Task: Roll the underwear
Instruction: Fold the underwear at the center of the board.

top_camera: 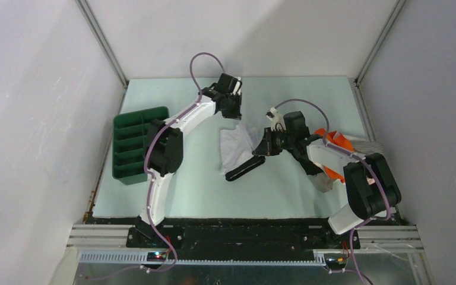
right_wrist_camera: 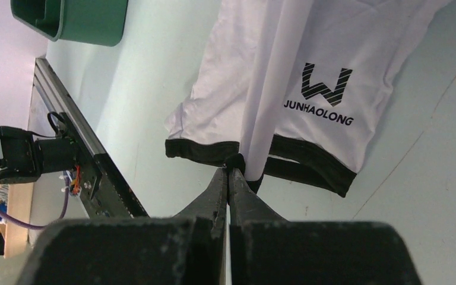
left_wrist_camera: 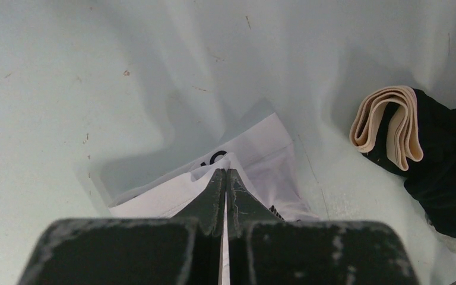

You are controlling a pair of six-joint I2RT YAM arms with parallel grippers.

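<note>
Pinching underwear, both end effectors angled inward

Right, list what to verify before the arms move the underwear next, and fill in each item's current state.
1. The left pincer is shut on the white edge of the underwear: ok.
2. The right pincer is shut on the black band: ok.
3. The underwear lies flat for rolling: not ok, it is bunched and creased.
4. The green bin stands apart from the underwear: ok.
5. The clothes pile lies apart from the underwear: ok.
6. Enough fabric sits inside the left pincer: cannot tell.
</note>
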